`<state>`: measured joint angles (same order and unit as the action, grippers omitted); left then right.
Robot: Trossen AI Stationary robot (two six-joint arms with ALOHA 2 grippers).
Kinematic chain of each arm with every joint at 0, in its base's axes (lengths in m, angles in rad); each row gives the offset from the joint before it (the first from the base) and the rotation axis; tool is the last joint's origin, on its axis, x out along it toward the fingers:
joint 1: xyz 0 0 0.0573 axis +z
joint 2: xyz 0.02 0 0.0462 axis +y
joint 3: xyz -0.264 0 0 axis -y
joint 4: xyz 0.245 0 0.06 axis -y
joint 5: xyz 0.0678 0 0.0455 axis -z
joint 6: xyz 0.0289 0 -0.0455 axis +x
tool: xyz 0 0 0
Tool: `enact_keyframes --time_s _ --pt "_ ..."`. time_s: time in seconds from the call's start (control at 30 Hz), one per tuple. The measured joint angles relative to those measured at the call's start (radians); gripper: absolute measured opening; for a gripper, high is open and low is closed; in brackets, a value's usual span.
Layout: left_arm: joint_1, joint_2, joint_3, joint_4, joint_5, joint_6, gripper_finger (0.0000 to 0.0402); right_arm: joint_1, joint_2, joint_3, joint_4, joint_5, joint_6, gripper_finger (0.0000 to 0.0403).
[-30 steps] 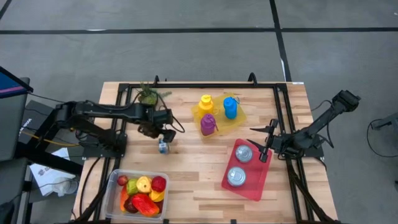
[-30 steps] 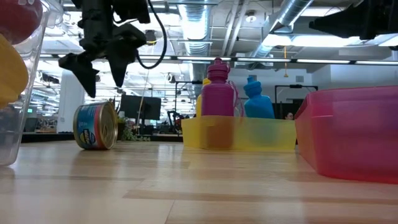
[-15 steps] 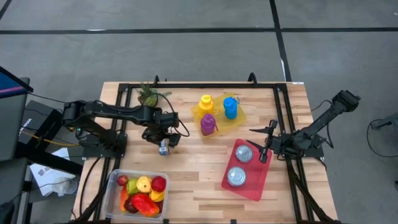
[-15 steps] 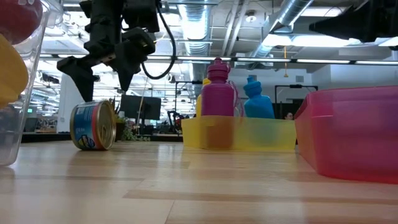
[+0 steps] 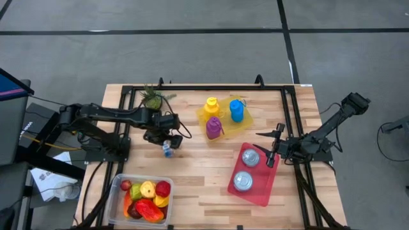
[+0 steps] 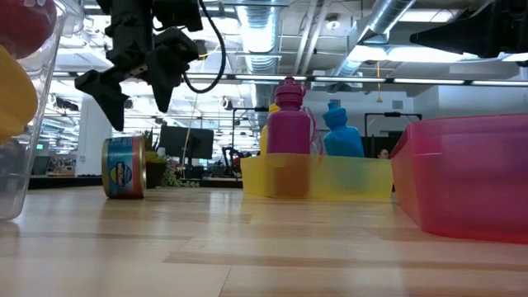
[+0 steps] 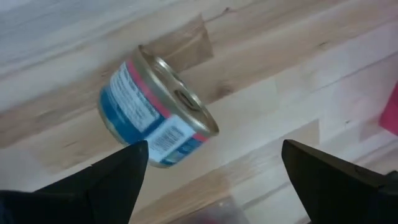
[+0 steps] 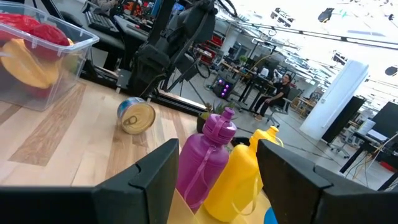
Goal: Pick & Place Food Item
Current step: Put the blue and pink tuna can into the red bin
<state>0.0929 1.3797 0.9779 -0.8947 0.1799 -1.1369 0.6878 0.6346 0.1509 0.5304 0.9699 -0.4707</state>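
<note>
High view: the small blue-labelled tin can (image 5: 167, 149) lies on its side on the pale wooden slatted table (image 5: 198, 185), well apart from the red plastic tray (image 5: 262, 188) and on the left-arm side of it; the left gripper (image 5: 165, 136) hovers right over the can with its fingers spread and nothing held; the right gripper (image 5: 275, 145) sits at the red tray's edge, by the two silver cans (image 5: 246, 171) lying in that tray, its fingers partly parted and empty; the yellow shallow tray (image 5: 223, 118) with a yellow, a purple and a blue bottle stands beyond the red tray, toward the table's middle; the clear plastic tub of toy fruit (image 5: 144, 198) rests at the near edge, far from the red tray

Low view: the tin can (image 6: 124, 167) rests on the tabletop on its side, clear of the left gripper (image 6: 132, 87), which hangs above it with its dark fingers (image 6: 101, 89) wide apart; the purple bottle (image 6: 289, 124) and blue bottle (image 6: 341, 132) stand upright in the yellow tray (image 6: 318, 177) between the can and the red tray (image 6: 466, 173)

Left wrist view: the can (image 7: 157, 112) lies tilted on the wood, its pull-tab lid showing, beyond the two open fingers (image 7: 109, 180) and touching neither

Right wrist view: the can (image 8: 137, 116) lies on the table beyond the purple bottle (image 8: 208, 155) and yellow bottle (image 8: 239, 168), with the fruit tub (image 8: 37, 53) farther off; this arm's own fingers (image 8: 146, 183) stand apart with nothing between them
</note>
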Motion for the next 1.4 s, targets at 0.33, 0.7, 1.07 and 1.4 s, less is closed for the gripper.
enact_keyframes --time_s 0.33,0.7,1.07,1.4 --pt "-0.013 0.005 0.001 -0.124 -0.048 -0.016 0.0364 0.000 0.000 0.000 0.000 0.000 0.007 0.0207" --pt "-0.011 0.006 -0.110 0.082 -0.040 -0.168 0.0364 0.000 0.000 0.000 -0.022 0.000 0.012 0.0207" --pt "-0.007 0.005 -0.181 0.152 -0.032 -0.208 0.0317 0.000 0.000 0.000 -0.025 0.000 0.019 0.0207" --pt "-0.007 0.005 -0.207 0.160 -0.042 -0.126 0.0184 -0.001 0.000 0.000 -0.022 0.000 0.052 0.0207"
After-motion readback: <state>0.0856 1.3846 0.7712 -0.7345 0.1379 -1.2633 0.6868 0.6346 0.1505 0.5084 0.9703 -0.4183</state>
